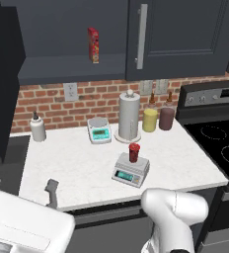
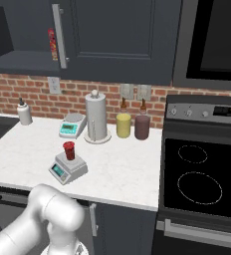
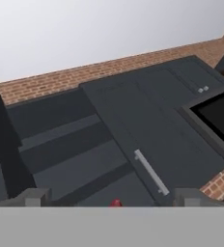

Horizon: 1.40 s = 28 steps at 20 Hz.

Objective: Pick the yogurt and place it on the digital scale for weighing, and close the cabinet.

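The yogurt (image 1: 134,152) (image 2: 68,150), a small dark-red cup, stands upright on the platform of the grey digital scale (image 1: 126,175) (image 2: 60,172) near the counter's front edge. The dark cabinet (image 1: 185,34) (image 2: 117,35) hangs above; its left bay stands open with a tall red box (image 1: 93,44) on the shelf, and its right door with the silver handle (image 1: 142,37) is shut. In the hand view my gripper (image 3: 113,197) points up at the cabinet (image 3: 133,130) from below, open, nothing between its fingertips (image 3: 34,196).
On the counter (image 1: 77,168) stand a white round-platter scale (image 1: 99,130), a paper towel roll (image 1: 129,116), a yellow jar (image 1: 150,120), a dark-red jar (image 1: 166,118) and a white bottle (image 1: 37,129). A black stove (image 2: 202,174) adjoins on the right.
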### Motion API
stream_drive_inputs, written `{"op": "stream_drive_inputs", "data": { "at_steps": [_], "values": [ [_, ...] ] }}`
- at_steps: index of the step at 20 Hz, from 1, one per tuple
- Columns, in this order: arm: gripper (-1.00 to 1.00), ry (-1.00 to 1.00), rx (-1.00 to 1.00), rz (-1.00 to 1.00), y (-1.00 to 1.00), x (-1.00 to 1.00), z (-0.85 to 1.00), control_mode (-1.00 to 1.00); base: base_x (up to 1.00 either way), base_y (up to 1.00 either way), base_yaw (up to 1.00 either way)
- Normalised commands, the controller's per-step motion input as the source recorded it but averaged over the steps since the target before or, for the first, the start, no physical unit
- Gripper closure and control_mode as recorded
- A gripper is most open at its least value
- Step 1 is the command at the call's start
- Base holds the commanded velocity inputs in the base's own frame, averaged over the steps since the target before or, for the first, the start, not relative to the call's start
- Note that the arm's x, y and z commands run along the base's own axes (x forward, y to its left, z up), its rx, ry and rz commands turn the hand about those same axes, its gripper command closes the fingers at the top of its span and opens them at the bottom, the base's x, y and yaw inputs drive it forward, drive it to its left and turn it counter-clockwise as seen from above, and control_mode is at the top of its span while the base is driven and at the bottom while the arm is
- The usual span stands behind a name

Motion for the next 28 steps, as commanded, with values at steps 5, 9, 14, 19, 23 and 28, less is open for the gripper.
{"op": "stream_drive_inputs", "data": {
  "at_steps": [5, 9, 14, 19, 23, 28],
  "values": [
    [-1.0, 0.0, 0.04, -0.09, 0.82, 0.0, 0.0, -1.0, 0.0, 0.0, 0.0],
    [-1.0, 0.0, 0.05, -0.05, 0.71, 0.11, -0.17, -1.0, 0.0, 0.0, 0.0],
    [-1.0, -0.01, 0.02, -0.02, 0.55, 0.18, -0.14, -1.0, 0.0, 0.0, 0.0],
    [-1.0, 0.0, 0.0, -0.09, 0.88, 0.47, -0.02, -1.0, 0.0, 0.0, 0.0],
    [-1.0, 0.02, 0.0, -0.06, 0.38, 0.82, 0.0, -1.0, 0.0, 0.0, 0.0],
    [-1.0, 0.08, -0.01, -0.06, 0.23, 0.88, -0.08, -1.0, 0.0, 0.0, 0.0]
  ]
}}
